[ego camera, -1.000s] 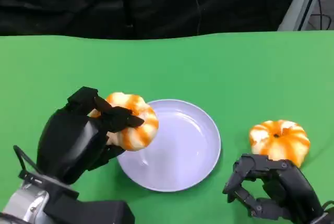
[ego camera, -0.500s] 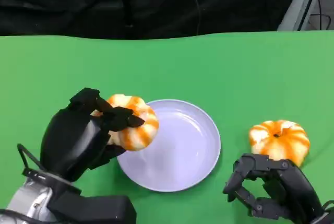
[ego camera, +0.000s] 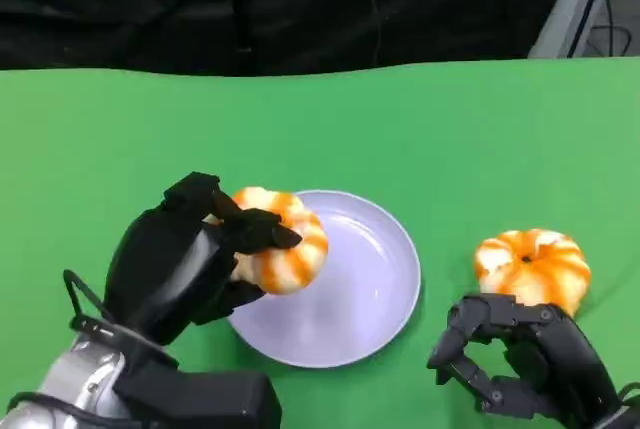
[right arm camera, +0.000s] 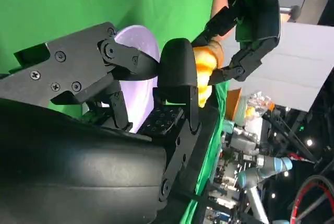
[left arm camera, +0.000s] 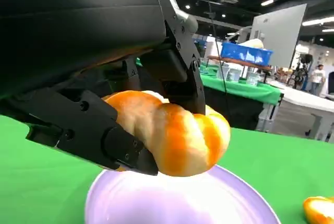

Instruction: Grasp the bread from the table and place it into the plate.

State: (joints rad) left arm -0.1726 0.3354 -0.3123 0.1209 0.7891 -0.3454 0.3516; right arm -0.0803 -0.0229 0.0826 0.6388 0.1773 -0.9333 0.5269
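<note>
My left hand (ego camera: 185,264) grips a round orange-and-white bread (ego camera: 285,249) and holds it over the left rim of the lavender plate (ego camera: 370,289). In the left wrist view the bread (left arm camera: 177,135) hangs between the fingers (left arm camera: 94,130) just above the plate (left arm camera: 209,200). A second orange-and-white bread (ego camera: 532,267) lies on the green table to the right of the plate. My right hand (ego camera: 525,364) sits at the table's front edge just below that bread, fingers curled and holding nothing. The right wrist view shows the plate (right arm camera: 136,78) and the held bread (right arm camera: 207,72) beyond the fingers.
The green table (ego camera: 320,119) stretches wide behind the plate. A black curtain hangs at its far edge, and a grey metal frame (ego camera: 575,4) stands at the back right.
My left hand has carried the bread to the right, from beside the plate's left edge to over its rim. The right hand and the second bread have not moved.
</note>
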